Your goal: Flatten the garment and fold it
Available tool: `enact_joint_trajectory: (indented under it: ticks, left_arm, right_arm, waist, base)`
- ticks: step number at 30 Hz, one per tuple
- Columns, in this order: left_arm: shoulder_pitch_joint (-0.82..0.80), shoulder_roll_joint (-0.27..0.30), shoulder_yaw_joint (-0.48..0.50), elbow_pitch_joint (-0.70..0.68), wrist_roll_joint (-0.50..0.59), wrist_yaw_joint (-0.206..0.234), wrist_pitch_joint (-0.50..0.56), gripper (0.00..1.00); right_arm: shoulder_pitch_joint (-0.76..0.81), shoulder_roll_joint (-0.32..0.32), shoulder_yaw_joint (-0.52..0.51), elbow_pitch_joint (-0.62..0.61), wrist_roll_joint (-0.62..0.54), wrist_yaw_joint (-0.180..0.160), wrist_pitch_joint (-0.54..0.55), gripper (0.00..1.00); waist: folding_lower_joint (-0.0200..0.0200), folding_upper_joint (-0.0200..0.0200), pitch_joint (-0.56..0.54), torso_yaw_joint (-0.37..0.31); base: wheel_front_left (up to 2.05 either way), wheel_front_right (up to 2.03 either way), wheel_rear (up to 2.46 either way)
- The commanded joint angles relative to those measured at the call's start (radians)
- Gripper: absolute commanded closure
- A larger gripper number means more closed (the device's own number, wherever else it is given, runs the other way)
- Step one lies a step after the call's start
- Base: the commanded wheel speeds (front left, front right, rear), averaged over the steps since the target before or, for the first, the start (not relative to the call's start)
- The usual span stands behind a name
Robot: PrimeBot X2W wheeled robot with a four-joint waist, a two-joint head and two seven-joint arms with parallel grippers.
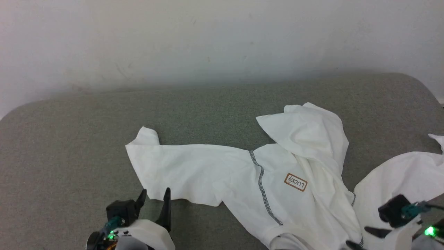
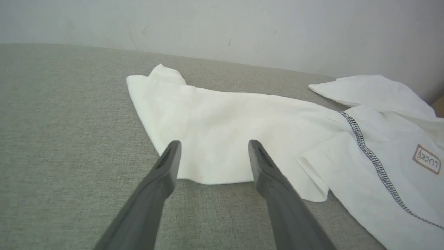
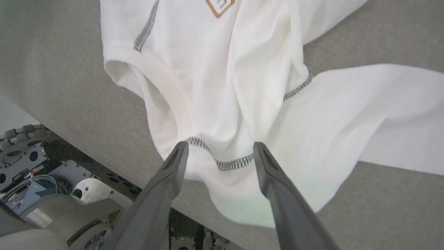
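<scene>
The garment [image 1: 277,180] is a white hooded top lying crumpled on the grey surface, chest patch [image 1: 295,182] facing up. One sleeve [image 2: 215,128] stretches flat to the left, the hood [image 1: 305,128] points away from me, and the other sleeve [image 1: 402,173] runs off to the right. My left gripper [image 1: 155,198] is open just in front of the left sleeve's near edge, its fingers [image 2: 166,166] straddling that edge. My right gripper [image 3: 220,150] is open over the bunched hem by the zigzag seam [image 3: 229,163], near the surface's front edge, and nothing is pinched.
A pale wall [image 1: 222,38] rises behind the grey padded surface [image 1: 69,139], whose far corners are rounded. Bare surface lies left of and beyond the garment. The robot's base [image 3: 41,180] shows below the surface's front edge [image 3: 104,152].
</scene>
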Motion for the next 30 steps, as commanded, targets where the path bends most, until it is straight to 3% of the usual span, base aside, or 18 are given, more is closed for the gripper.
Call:
enact_joint_trajectory:
  ticks: [1, 9, 15, 16, 17, 19, 25, 30]
  left_arm:
    - [-0.024, 0.010, 0.009, 0.009, -0.003, 0.015, 0.012, 0.00]
    - [-0.123, 0.041, 0.029, 0.091, 0.003, 0.100, 0.174, 0.00]
    - [-0.194, 0.070, 0.010, 0.176, 0.006, 0.088, 0.275, 0.00]
    - [-0.204, 0.076, 0.002, 0.187, 0.007, 0.073, 0.287, 0.92]
    - [-0.214, 0.080, 0.000, 0.189, 0.004, 0.061, 0.286, 1.00]
    - [-0.233, 0.096, 0.011, 0.175, 0.008, 0.059, 0.251, 1.00]
    - [-0.294, 0.206, 0.094, 0.060, 0.044, 0.117, 0.115, 1.00]
    - [-0.346, 0.321, 0.160, -0.058, 0.057, 0.143, 0.131, 1.00]
  right_arm:
    - [-0.019, 0.019, -0.026, -0.018, 0.012, -0.001, -0.010, 0.00]
    - [-0.096, 0.161, -0.243, -0.169, 0.042, -0.001, -0.102, 0.00]
    - [-0.132, 0.229, -0.289, -0.186, -0.031, -0.001, -0.207, 0.00]
    - [-0.136, 0.240, -0.291, -0.182, -0.042, -0.001, -0.225, 0.00]
    - [-0.139, 0.249, -0.291, -0.177, -0.054, -0.001, -0.241, 0.00]
    - [-0.143, 0.267, -0.290, -0.164, -0.079, -0.001, -0.270, 0.00]
    - [-0.152, 0.323, -0.320, -0.116, -0.162, -0.001, -0.344, 0.00]
    - [-0.162, 0.357, -0.320, -0.095, -0.199, -0.001, -0.370, 0.00]
  waist:
    - [0.0001, -0.0001, 0.015, -0.005]
    - [0.0001, -0.0001, 0.089, -0.031]
    - [0.0001, -0.0001, 0.155, -0.051]
    - [0.0001, -0.0001, 0.162, -0.054]
    - [0.0001, -0.0001, 0.168, -0.058]
    - [0.0001, -0.0001, 0.173, -0.063]
    - [0.0001, -0.0001, 0.159, -0.080]
    - [0.0001, -0.0001, 0.161, -0.104]
  base:
    - [0.00, 0.00, 0.00]
    - [0.00, 0.00, 0.00]
    - [0.00, 0.00, 0.00]
    - [0.00, 0.00, 0.00]
    - [0.00, 0.00, 0.00]
    - [0.00, 0.00, 0.00]
    - [0.00, 0.00, 0.00]
    - [0.00, 0.00, 0.00]
